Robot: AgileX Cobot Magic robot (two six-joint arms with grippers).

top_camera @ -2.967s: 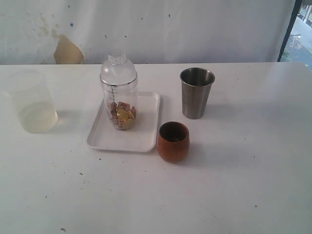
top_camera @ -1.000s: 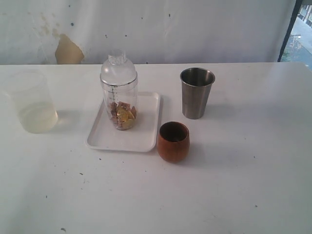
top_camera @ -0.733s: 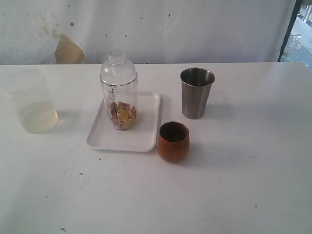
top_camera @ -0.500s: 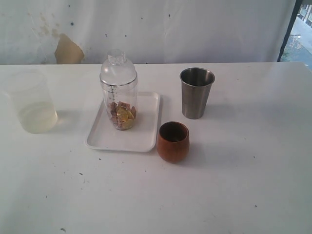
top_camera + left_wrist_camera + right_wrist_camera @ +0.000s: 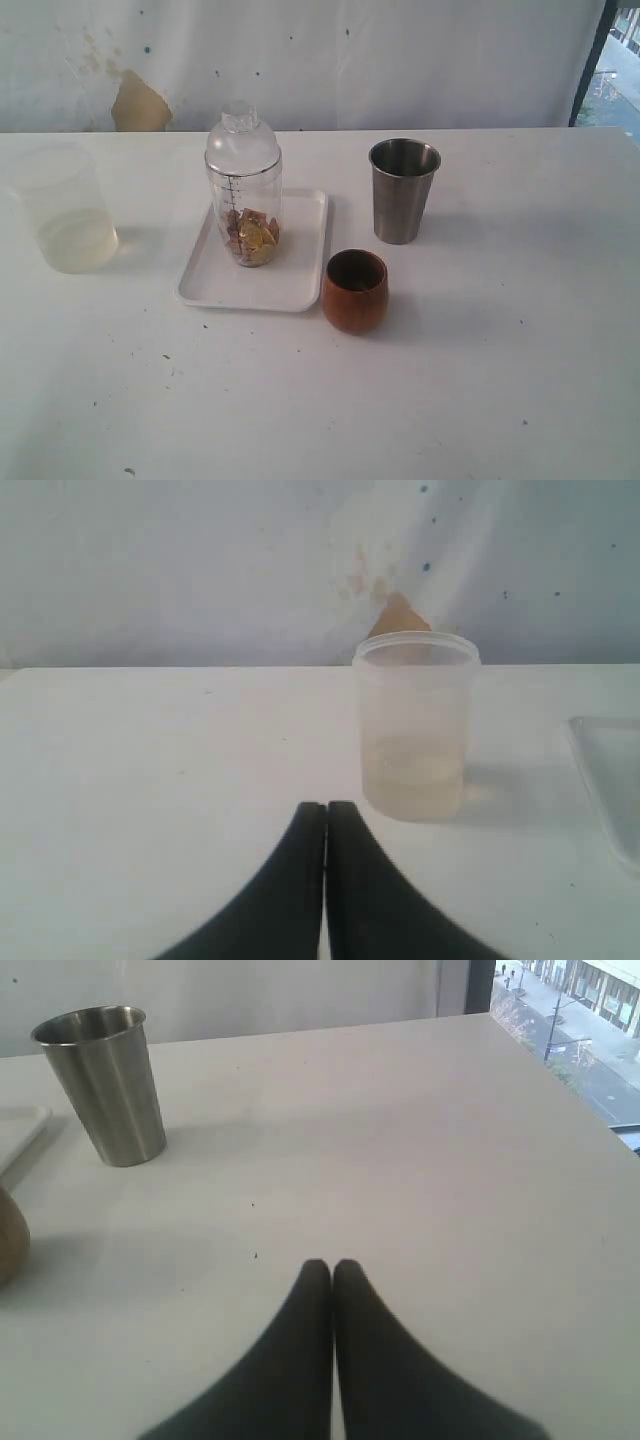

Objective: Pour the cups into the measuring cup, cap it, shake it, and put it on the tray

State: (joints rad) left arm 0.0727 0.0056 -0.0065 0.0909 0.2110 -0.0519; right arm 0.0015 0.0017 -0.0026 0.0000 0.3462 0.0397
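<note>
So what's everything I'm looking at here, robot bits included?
measuring cup: one, clear with black scale, brownish bits inside, upright on the tray
domed lid: one, clear, capping the measuring cup
tray: one, white, left of centre
steel tumbler: one, silver, right of the tray
wooden cup: one, brown, beside the tray
frosted plastic cup: one, translucent, far left
table: one, white
left claw: one, black, shut, facing the frosted plastic cup
right claw: one, black, shut, empty
</note>
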